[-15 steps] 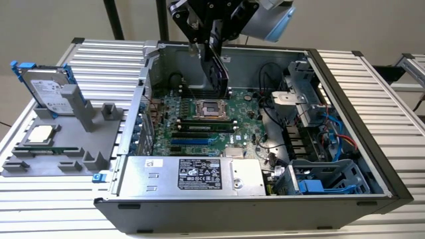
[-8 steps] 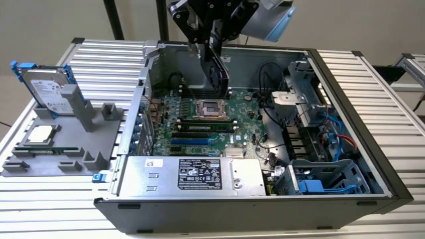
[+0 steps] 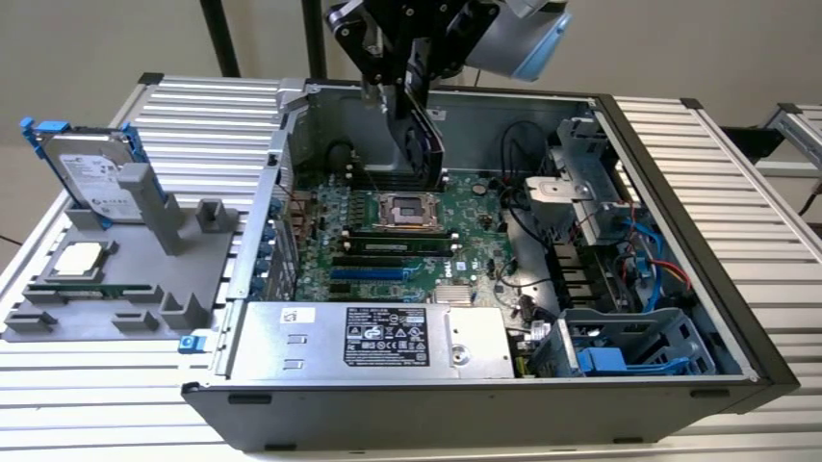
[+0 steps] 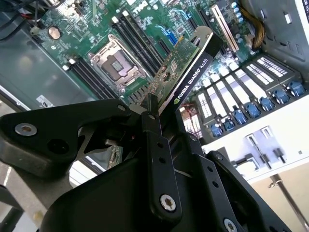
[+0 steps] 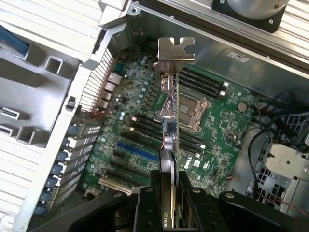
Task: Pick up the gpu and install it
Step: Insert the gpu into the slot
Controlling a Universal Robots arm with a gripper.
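On the exterior view's left, the hard drive (image 3: 96, 173) stands apart. Centre, the gripper (image 3: 408, 82), closed on the gpu (image 3: 428, 144), holds it above the motherboard's (image 3: 321, 241) far side. Any tilt could jam it against sockets. Cables (image 3: 514, 207) lie rightward.

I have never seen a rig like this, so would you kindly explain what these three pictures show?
A robot arm hangs over an open computer case lying on a ribbed metal table. The exterior view comes from a camera off the arm; both wrist views come from cameras riding on it. The pincer is shut on the gpu, a green card with a silver bracket, held on edge over the motherboard. At the exterior view's left, a grey holder carries a hard drive with blue clips and a processor chip.
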